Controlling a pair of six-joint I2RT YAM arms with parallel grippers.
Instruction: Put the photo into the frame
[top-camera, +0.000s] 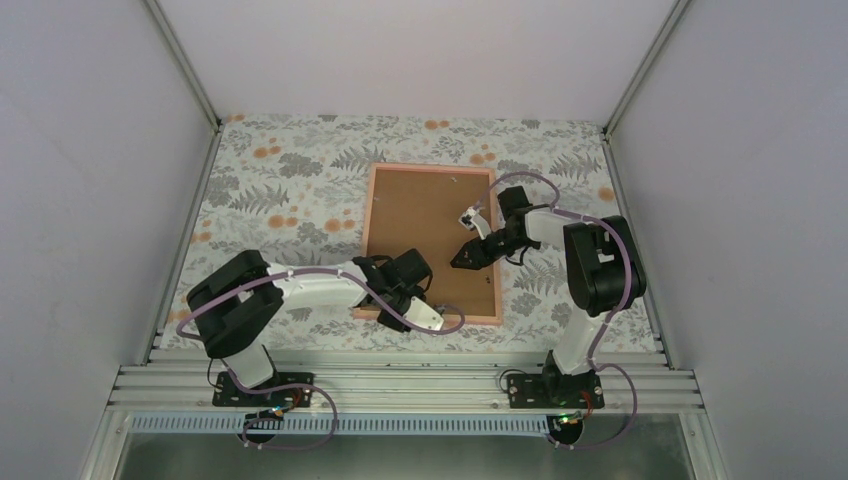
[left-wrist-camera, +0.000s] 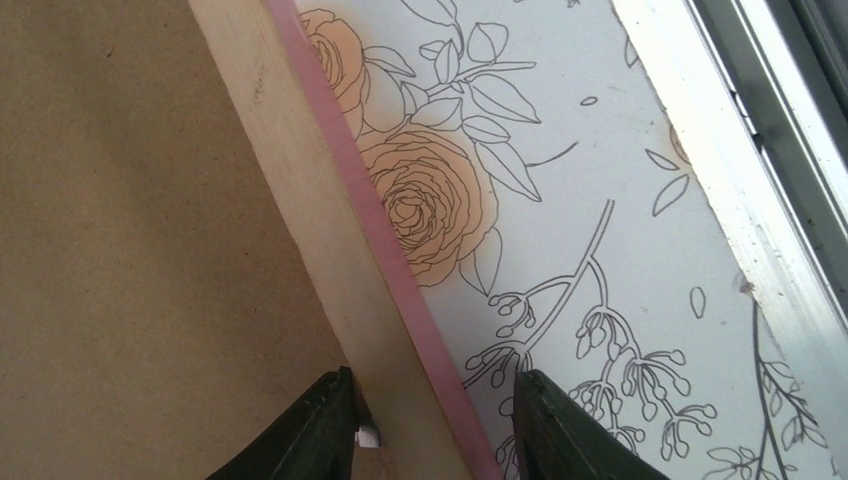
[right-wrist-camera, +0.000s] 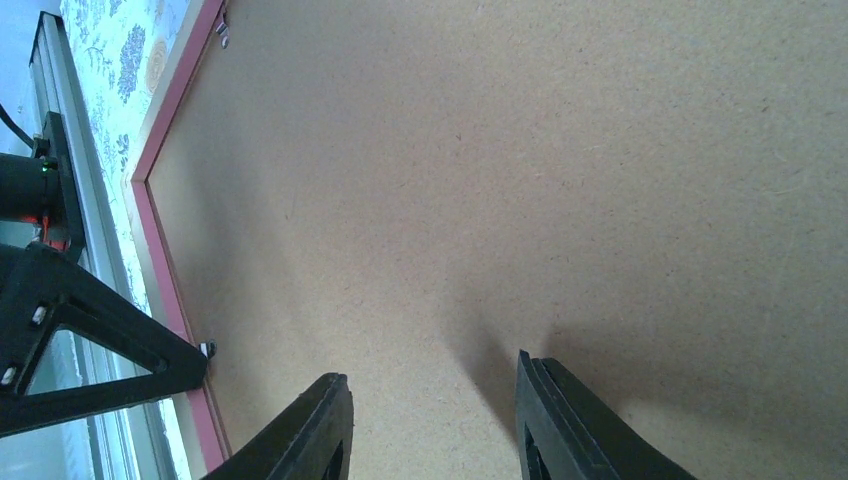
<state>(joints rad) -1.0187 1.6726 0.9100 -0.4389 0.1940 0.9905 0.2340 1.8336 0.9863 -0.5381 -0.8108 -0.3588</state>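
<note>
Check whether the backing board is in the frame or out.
In. The brown board fills the pink frame edge to edge, with only the rim showing around it.

The frame is masked at its near left corner by the left gripper; its middle is covered by the backing board.

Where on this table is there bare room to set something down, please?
Bare cloth lies left of the frame, up to the left wall, and in a strip beyond its far edge. Crowded: the frame's near edge, straddled by the left gripper, and the right side, where the right gripper hangs above the backing board.
</note>
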